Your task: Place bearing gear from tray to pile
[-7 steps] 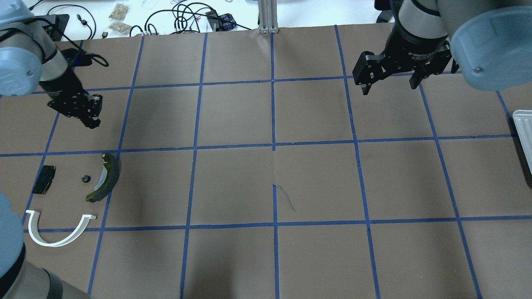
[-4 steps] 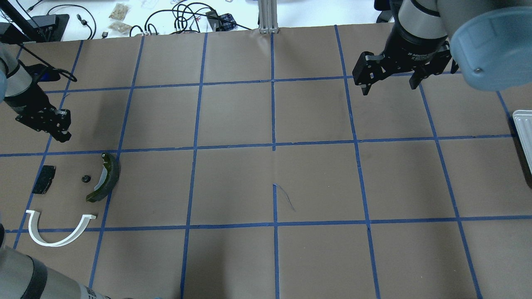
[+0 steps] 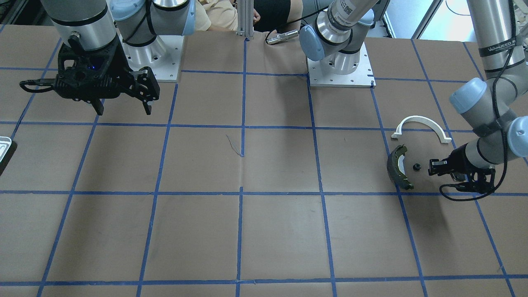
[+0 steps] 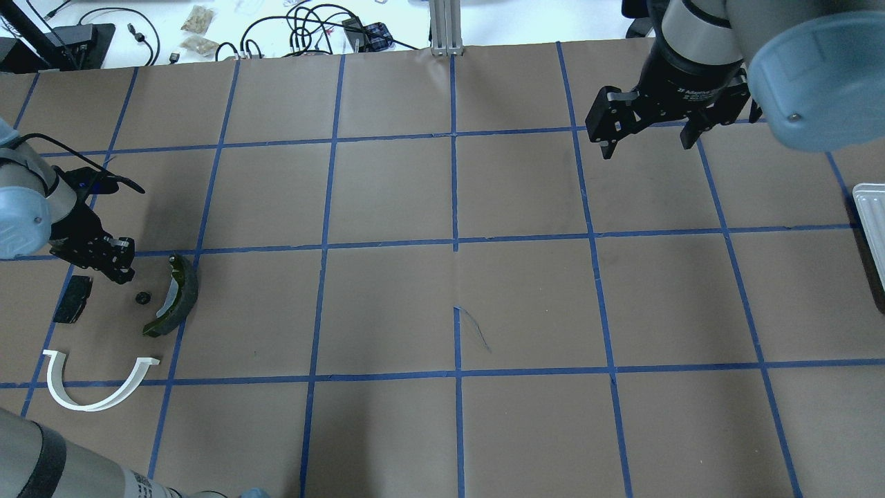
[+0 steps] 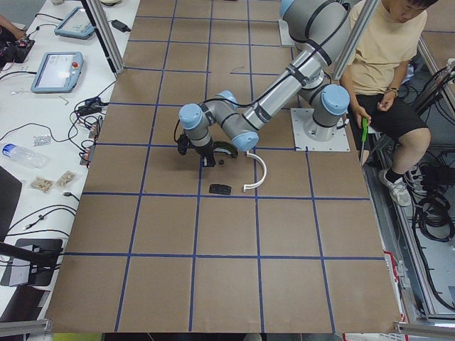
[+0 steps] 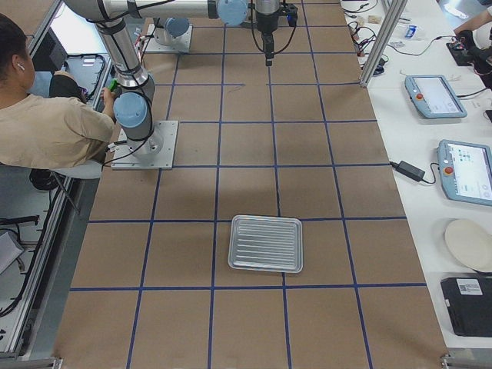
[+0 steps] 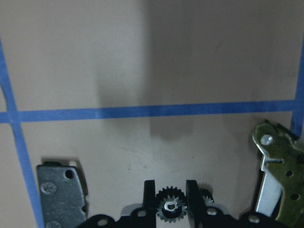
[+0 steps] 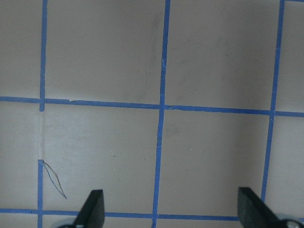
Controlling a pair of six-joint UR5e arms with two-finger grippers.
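A small gear (image 4: 142,298) lies on the paper in the pile, between the black pad (image 4: 72,299) and the curved brake shoe (image 4: 176,294), above the white arc (image 4: 97,391). My left gripper (image 4: 123,275) hovers just beyond it. In the left wrist view the bearing gear (image 7: 171,209) shows between the fingers (image 7: 192,190), which stand a narrow gap apart and hold it. My right gripper (image 4: 650,144) is wide open and empty, high over the far right. The tray (image 6: 265,243) holds nothing; only its rim (image 4: 870,207) shows at the overhead view's right edge.
Brown paper with a blue tape grid covers the table. Cables and small bags (image 4: 200,28) lie beyond the far edge. A seated person (image 5: 387,64) is beside the robot bases. Tablets (image 6: 465,169) lie on a side bench.
My left arm has swung left and then toward the robot, bringing its gripper from the far square down beside the pile. The gear and other parts in the pile have not moved. The right arm is still.
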